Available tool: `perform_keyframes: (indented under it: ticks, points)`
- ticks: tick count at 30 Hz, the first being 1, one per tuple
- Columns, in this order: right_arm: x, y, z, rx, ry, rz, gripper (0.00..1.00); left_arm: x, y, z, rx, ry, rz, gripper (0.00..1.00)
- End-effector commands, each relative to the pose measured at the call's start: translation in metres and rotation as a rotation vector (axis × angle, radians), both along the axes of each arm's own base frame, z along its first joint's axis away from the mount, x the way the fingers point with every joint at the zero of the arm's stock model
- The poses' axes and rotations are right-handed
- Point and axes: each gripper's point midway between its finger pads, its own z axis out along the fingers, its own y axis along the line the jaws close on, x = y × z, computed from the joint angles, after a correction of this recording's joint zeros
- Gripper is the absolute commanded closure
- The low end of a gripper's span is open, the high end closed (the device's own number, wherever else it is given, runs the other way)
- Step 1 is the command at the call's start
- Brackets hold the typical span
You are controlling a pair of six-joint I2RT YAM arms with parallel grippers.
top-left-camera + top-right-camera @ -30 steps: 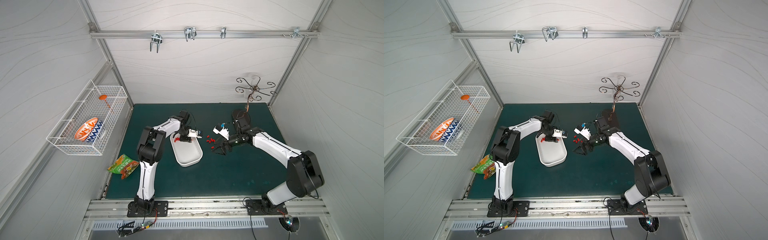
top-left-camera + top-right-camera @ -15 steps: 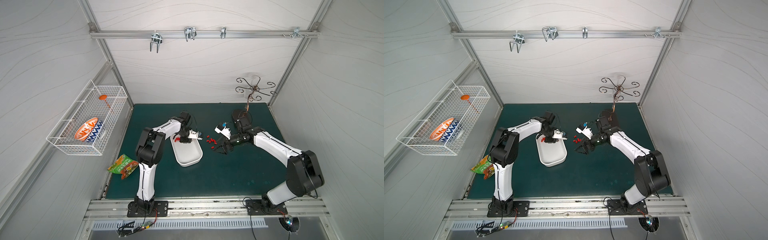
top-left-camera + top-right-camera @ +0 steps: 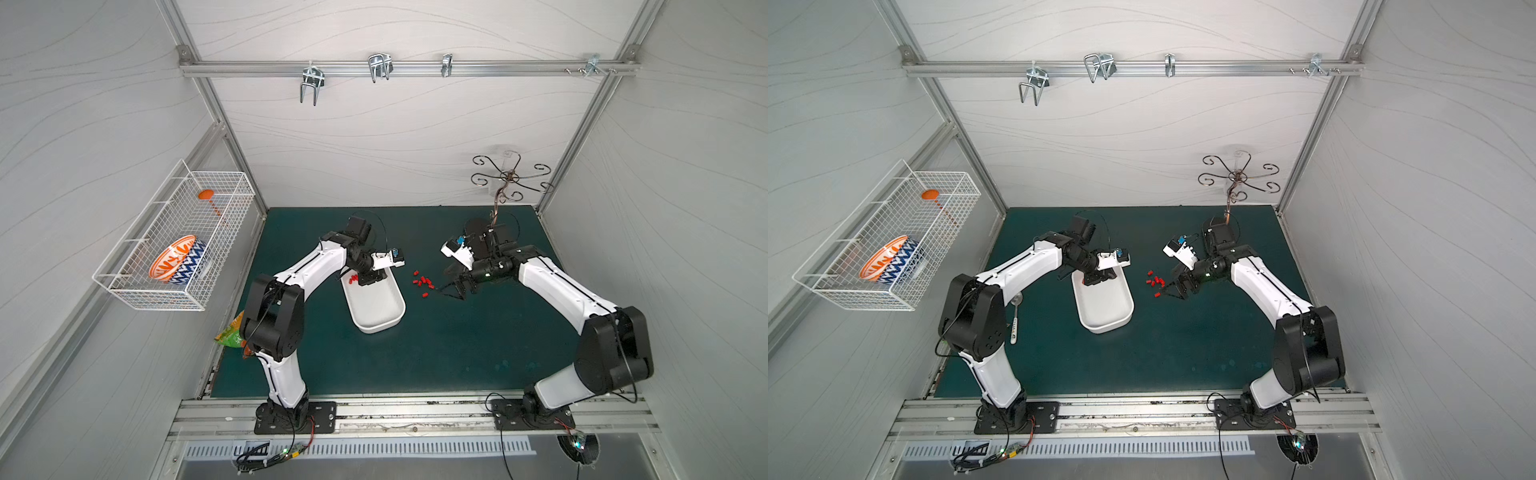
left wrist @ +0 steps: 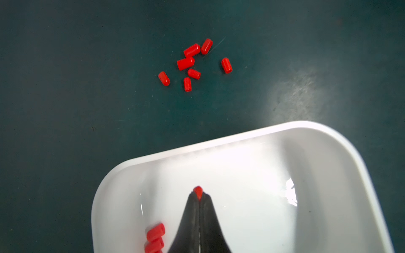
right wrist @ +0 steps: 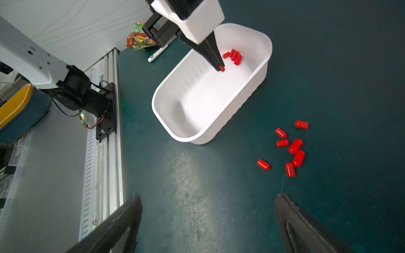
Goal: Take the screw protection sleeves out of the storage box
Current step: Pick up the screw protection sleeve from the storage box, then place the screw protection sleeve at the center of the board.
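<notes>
The left hand point(image 4: 199, 198) reaches down into the white box point(image 4: 219, 143), at the end farther from the arms' bases. Its two black fingers point(image 4: 190, 210) are pressed together on one red sleeve point(image 4: 198, 191), whose tip pokes out past them. The right wrist view shows the same pinch low inside the box point(image 5: 219, 129). I cannot tell whether that sleeve touches the box floor.

A small bunch of sleeves point(image 5: 234, 55) lies in the box just beside those fingers, close to the end wall. Seven loose sleeves point(image 5: 293, 146) lie outside the box on the green worktop point(image 5: 197, 208), between the box and the right hand point(image 5: 208, 196). In both top views they show as red specks point(image 3: 423, 282) next to the box's long side.

The right hand is near that scatter, with its fingers spread wide and nothing between them.

A snack bag point(image 5: 140, 40) and a spoon point(image 5: 156, 54) lie at the worktop's edge on the left arm's side.
</notes>
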Motion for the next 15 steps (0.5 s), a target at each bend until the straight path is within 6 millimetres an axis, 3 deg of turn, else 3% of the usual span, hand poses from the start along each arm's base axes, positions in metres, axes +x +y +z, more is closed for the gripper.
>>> perform_keyframes:
  ticks: [1,8,15]
  points:
    - [-0.005,-0.005,0.002,0.017,0.04,0.011,0.03,-0.013,-0.01,0.025,-0.101,0.08,0.057,1.0]
    - [0.009,-0.026,0.006,0.027,-0.005,-0.097,0.03,-0.019,-0.041,0.055,-0.163,0.078,0.018,1.0]
    - [0.031,-0.071,0.022,0.081,-0.003,-0.273,0.02,-0.006,-0.093,0.025,-0.115,0.097,-0.045,1.0]
